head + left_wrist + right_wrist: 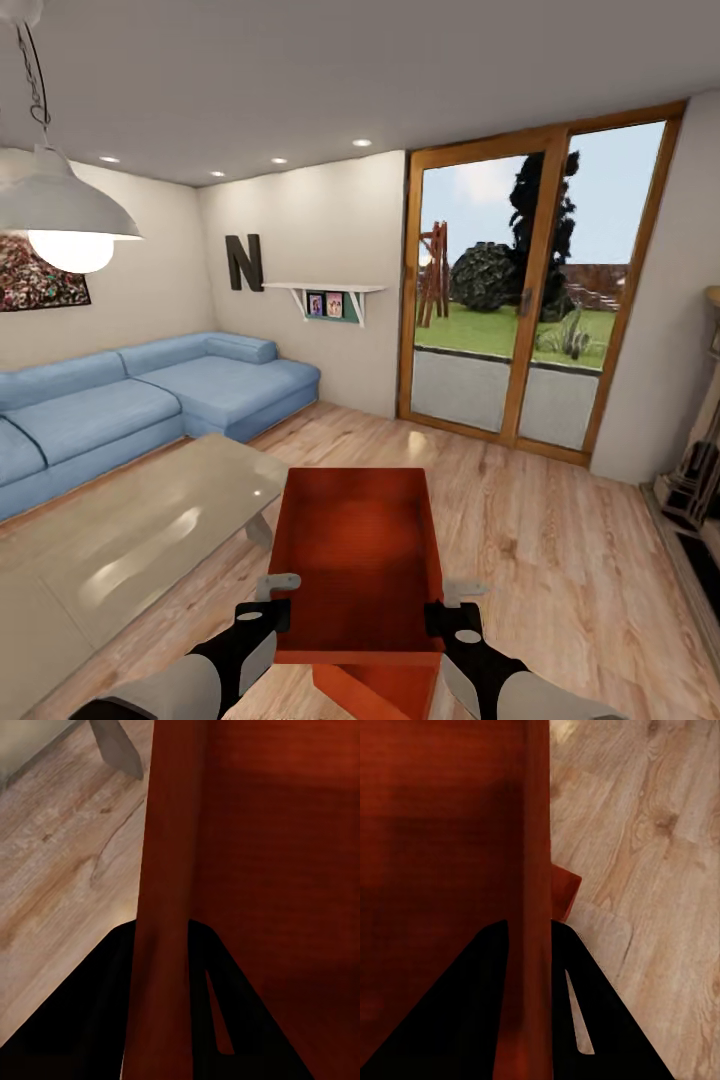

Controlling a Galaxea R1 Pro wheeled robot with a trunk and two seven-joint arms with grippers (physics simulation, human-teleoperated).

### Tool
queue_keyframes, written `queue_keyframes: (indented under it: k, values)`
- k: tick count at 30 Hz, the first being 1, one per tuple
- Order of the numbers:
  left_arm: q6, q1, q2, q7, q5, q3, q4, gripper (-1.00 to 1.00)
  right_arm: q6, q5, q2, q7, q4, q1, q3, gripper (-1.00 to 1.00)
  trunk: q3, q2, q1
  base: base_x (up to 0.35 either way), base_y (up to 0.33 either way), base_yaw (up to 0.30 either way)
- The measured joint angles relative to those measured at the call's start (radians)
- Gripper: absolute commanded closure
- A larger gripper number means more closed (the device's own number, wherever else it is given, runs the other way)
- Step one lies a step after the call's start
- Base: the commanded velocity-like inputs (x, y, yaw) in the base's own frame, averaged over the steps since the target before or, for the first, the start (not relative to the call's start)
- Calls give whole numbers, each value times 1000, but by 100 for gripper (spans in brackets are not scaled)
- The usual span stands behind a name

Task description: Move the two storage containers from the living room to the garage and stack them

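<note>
One orange-red storage container (360, 560) is held above the light wood floor (560, 560), open side up, just right of the glass-topped coffee table (130, 540). A second orange-red container (375, 690) shows below it. The left tool (283, 612) is clamped on the upper container's left wall, the right tool (437, 618) on its right wall. Beyond the table stand one blue corner sofa (130, 400) and two wood-framed glass doors (520, 300).
</note>
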Motion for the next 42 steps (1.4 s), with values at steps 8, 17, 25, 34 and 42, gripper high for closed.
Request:
queue_keyframes:
  k: [8,17,25,34,42]
  values:
    - [0,0,0,0,0,1,0,100,0,0,0,0,0,0,0,100,0,0,0,0,0,300]
    - [0,0,0,0,0,0,0,100,0,0,0,0,0,0,0,100,0,0,0,0,0,300]
    - [0,0,0,0,0,0,0,100,0,0,0,0,0,0,0,100,0,0,0,0,0,300]
    - [0,0,0,0,0,0,0,100,0,0,0,1,0,0,-1,100,0,0,0,0,0,300]
    - [0,0,0,0,-1,1,0,100,-1,-1,0,1,0,0,0,100,0,0,0,0,0,300]
